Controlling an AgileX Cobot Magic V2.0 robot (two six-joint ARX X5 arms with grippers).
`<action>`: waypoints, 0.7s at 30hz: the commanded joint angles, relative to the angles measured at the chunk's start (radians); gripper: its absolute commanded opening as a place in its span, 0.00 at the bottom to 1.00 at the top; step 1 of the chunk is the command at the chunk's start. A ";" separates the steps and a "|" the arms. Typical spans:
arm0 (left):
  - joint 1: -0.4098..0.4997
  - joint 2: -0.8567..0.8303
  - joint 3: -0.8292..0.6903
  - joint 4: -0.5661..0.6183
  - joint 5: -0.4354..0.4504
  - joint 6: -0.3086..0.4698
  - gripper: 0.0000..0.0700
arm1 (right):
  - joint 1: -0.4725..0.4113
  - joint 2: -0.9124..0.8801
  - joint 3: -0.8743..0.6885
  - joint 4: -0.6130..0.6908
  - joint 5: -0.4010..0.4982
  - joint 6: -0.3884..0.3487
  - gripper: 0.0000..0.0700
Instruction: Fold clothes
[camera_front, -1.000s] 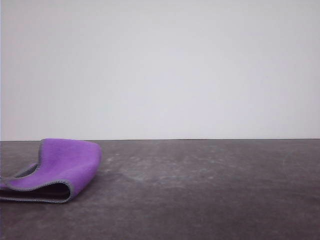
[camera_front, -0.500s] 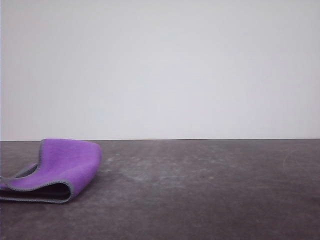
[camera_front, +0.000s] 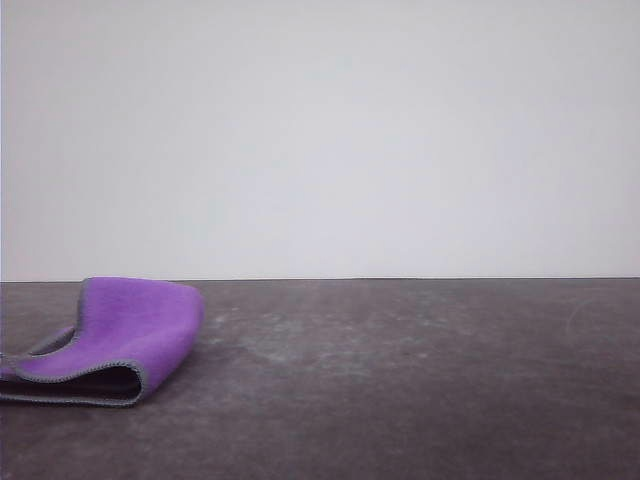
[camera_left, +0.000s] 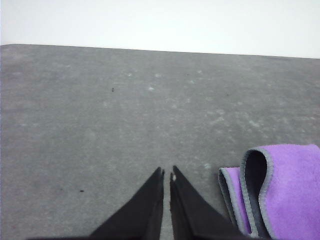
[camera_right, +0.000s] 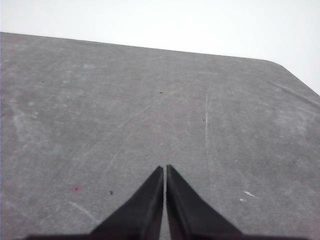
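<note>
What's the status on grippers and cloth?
Left gripper and right gripper shut, empty. Cloth folded over, purple up, beside left fingers. No obstruction seen.

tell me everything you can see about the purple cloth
The cloth is soft and towel-like, bright purple on its outer face and dark charcoal inside, with grey stitched edging. It is folded over loosely, the fold bulging rather than flat, and lies on the grey table at the front view's left edge. In the left wrist view it lies beside the left gripper, apart from it.
</note>
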 joint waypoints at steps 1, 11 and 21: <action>0.000 -0.001 -0.019 -0.005 -0.001 -0.003 0.02 | 0.000 0.001 -0.006 0.012 0.003 0.018 0.01; 0.000 -0.001 -0.019 -0.005 -0.001 -0.003 0.02 | 0.000 0.001 -0.006 0.011 0.003 0.018 0.01; 0.000 -0.001 -0.019 -0.005 -0.001 -0.003 0.02 | 0.000 0.001 -0.006 0.011 0.003 0.018 0.01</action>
